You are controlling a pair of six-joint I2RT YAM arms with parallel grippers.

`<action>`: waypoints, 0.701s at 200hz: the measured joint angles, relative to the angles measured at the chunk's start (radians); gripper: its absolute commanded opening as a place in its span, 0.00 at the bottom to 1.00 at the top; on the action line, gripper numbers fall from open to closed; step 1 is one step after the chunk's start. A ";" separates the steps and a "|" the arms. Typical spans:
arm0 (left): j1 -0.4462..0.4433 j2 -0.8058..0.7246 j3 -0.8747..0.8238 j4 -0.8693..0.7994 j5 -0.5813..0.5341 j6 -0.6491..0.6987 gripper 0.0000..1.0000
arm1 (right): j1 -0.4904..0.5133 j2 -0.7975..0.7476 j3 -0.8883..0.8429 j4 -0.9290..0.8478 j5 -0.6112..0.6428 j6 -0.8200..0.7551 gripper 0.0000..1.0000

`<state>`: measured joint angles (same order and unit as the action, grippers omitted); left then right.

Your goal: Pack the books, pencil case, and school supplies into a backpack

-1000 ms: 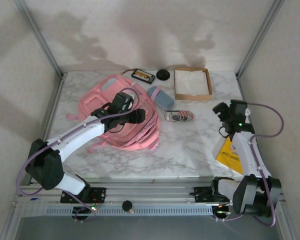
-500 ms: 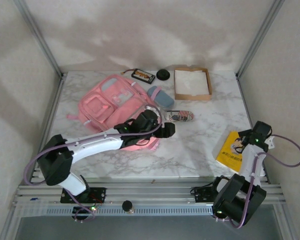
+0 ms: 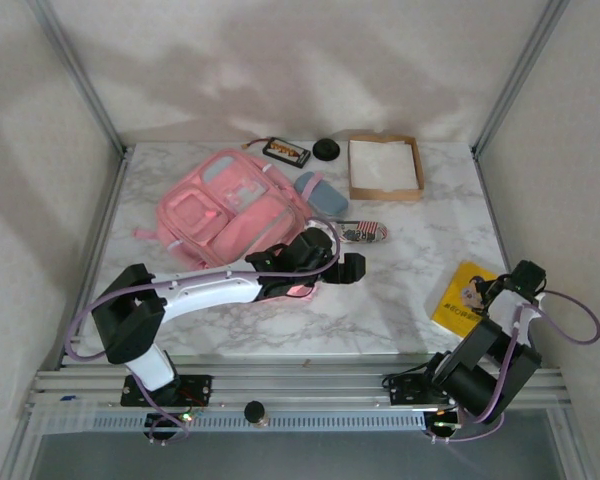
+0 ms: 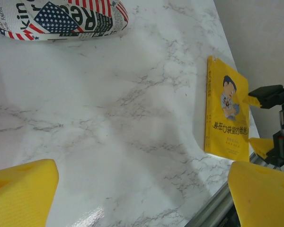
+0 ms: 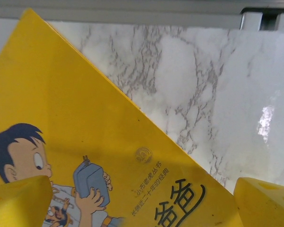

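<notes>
The pink backpack [image 3: 225, 205] lies at the left of the table. A flag-print pencil case [image 3: 358, 232] [image 4: 61, 19] sits to its right. My left gripper [image 3: 352, 267] [image 4: 142, 201] hovers open over bare marble just in front of the case, with nothing between its yellow fingers [image 4: 19, 191]. The yellow book [image 3: 458, 302] [image 4: 227, 113] [image 5: 85, 151] lies flat at the near right edge. My right gripper [image 3: 478, 293] [image 5: 142, 208] hangs low over its cartoon cover, open, a finger on either side. A small black box [image 3: 286, 152] rests at the back.
A blue-grey pouch [image 3: 320, 192] lies beside the backpack's top. A black round object [image 3: 326, 150] and a cardboard tray [image 3: 384, 167] with white lining stand at the back. The table's front rail [image 4: 213, 213] runs close to the yellow book.
My left arm has swung right from above the backpack to the marble near the pencil case, its jaws widening. The right arm has dropped back and down onto the yellow book.
</notes>
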<state>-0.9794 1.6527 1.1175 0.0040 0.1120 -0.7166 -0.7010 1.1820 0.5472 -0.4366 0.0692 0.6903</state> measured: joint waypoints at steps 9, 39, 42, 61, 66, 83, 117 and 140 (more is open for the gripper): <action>0.000 0.003 0.002 0.000 0.000 -0.003 0.93 | -0.002 0.012 0.000 0.013 -0.010 -0.010 0.99; 0.000 0.027 0.015 0.000 -0.003 -0.021 0.93 | 0.016 0.041 -0.009 0.064 -0.071 -0.035 0.99; 0.000 0.030 0.016 -0.001 -0.003 -0.022 0.93 | 0.023 0.045 -0.009 0.068 -0.075 -0.039 0.99; 0.000 0.043 0.021 0.000 -0.003 -0.037 0.93 | 0.082 0.086 0.005 0.066 -0.055 -0.077 0.99; 0.000 0.048 0.024 0.000 -0.003 -0.040 0.93 | 0.095 0.097 0.013 0.061 -0.050 -0.085 0.99; 0.000 0.076 0.043 0.000 -0.003 -0.053 0.93 | 0.137 0.138 0.042 0.042 -0.023 -0.113 0.99; 0.000 0.192 0.160 -0.005 -0.003 -0.058 0.93 | 0.234 0.219 0.117 0.018 -0.002 -0.145 0.99; 0.000 0.253 0.217 0.005 -0.002 -0.059 0.93 | 0.260 0.240 0.133 0.024 -0.021 -0.169 0.99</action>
<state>-0.9794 1.9053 1.3350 0.0093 0.1097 -0.7753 -0.4408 1.4220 0.6804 -0.4129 0.0486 0.5209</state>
